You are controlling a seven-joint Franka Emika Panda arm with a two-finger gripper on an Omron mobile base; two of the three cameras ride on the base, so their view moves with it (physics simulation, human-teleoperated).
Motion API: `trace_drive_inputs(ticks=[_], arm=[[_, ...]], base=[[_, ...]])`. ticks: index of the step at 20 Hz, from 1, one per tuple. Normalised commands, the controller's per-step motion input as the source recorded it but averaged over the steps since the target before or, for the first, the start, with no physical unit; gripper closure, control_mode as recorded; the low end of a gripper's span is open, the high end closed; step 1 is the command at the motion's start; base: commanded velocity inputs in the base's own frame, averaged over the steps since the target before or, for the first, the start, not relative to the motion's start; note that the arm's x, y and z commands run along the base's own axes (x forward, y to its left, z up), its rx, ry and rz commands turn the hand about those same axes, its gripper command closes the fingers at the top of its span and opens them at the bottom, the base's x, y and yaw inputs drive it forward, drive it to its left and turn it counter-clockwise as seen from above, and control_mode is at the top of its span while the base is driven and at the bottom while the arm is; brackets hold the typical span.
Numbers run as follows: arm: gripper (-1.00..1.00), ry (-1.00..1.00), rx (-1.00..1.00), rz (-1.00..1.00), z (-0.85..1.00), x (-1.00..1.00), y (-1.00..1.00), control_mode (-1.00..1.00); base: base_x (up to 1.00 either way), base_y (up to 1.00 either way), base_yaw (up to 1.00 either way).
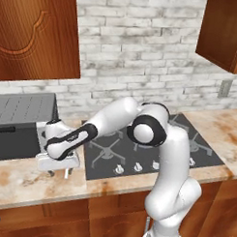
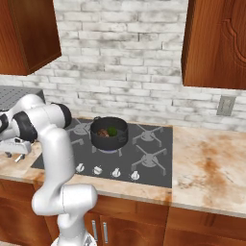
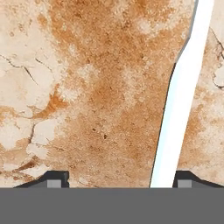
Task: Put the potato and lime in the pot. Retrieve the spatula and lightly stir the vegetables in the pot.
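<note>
- Over the mottled orange-and-cream counter [image 3: 87, 87] left of the cooktop [image 2: 144, 153], the gripper [image 3: 118, 179] hangs low with its jaws spread wide, closed on nothing.
- Between the two dark fingertips [image 3: 54, 179], hard against the inner side of one of them and well clear of the other, lies the long pale handle of the spatula [image 3: 179, 109], flat on the stone.
- From the jaws, the handle runs straight ahead, kinks slightly and narrows toward the far edge of the hand view; its slotted head is out of sight.
- Well away from the jaws, on the centre burner, stands the dark pot [image 2: 109, 133], upright.
- Inside it, side by side, sit the brown potato [image 2: 102, 132] and the green lime [image 2: 112, 130].
- Seen from the left base camera, the white arm [image 1: 153, 155] bends down and across from the cabinet front, its hand just above the counter near a grey appliance [image 1: 18, 126].
</note>
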Motion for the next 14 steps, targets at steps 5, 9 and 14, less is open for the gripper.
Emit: trace_drive_inputs(ticks=[5,9,14], arm=[[-1.00,-0.13,0.00,0.00,-0.33,0.00,0.00,-1.00],[-1.00,-0.01,0.00,0.00,-0.09,0.00,0.00,-1.00],[1.00,0.01,0.00,0.00,-0.04,0.00,0.00,-1.00]], base=[[0.00,0.00,0.00],[0.00,0.00,0.00],[0.00,0.00,0.00]])
